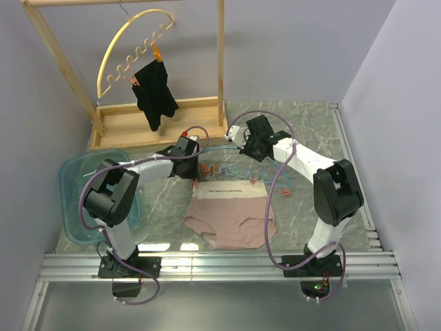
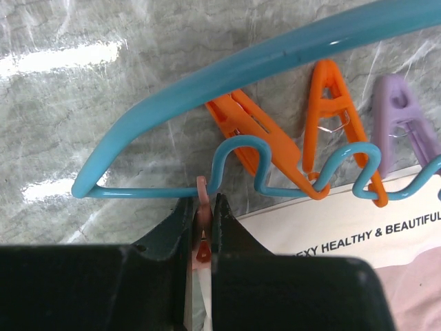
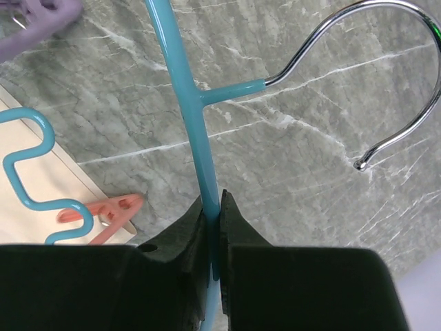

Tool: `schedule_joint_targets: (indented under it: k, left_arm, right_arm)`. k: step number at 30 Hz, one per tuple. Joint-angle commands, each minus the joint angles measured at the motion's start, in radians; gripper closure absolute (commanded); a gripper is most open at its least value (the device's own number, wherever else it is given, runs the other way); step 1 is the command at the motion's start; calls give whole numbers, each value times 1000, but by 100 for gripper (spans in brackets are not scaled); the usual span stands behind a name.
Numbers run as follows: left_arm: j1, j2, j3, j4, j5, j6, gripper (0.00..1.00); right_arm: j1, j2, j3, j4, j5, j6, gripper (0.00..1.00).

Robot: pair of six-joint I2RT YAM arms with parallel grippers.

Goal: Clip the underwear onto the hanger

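The pink-beige underwear (image 1: 234, 217) lies flat on the table, its cream waistband (image 2: 344, 238) with dark text facing the hanger. The light-blue hanger (image 1: 227, 160) lies just beyond the waistband; its arch (image 2: 262, 65) and wavy lower edge (image 2: 241, 148) show in the left wrist view. My left gripper (image 2: 203, 207) is shut on a pink clip (image 2: 202, 200) at the hanger's left end, over the waistband corner. My right gripper (image 3: 212, 203) is shut on the hanger's arch (image 3: 182, 83) beside the metal hook (image 3: 386, 76). Two orange clips (image 2: 331, 96) hang on the wavy edge.
A wooden rack (image 1: 162, 121) at the back carries a yellow arched hanger (image 1: 127, 45) with a black garment (image 1: 155, 93). A translucent blue tub (image 1: 76, 179) sits at the left. A purple clip (image 2: 403, 117) and another pink clip (image 3: 103, 210) are on the hanger.
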Motion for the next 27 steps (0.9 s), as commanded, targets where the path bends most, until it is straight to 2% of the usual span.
schedule_joint_targets:
  k: [1, 7, 12, 20, 24, 27]
  left_arm:
    - [-5, 8, -41, -65, 0, 18, 100]
    - [-7, 3, -49, -59, 0, 12, 98]
    - [-5, 6, -37, -67, 0, 5, 75]
    - [-1, 6, -33, -77, 0, 0, 59]
    - [1, -9, -30, -77, 0, 2, 45]
    - [2, -47, -33, -70, 17, 2, 41]
  right_arm:
    - [5, -41, 6, 67, -23, 34, 100]
    - [5, -36, 12, 65, -18, 31, 100]
    - [7, -33, 21, 61, -18, 33, 100]
    - [11, -46, 15, 61, -30, 30, 100]
    - [11, -49, 15, 59, -38, 27, 100]
    - [14, -49, 17, 61, -39, 22, 100]
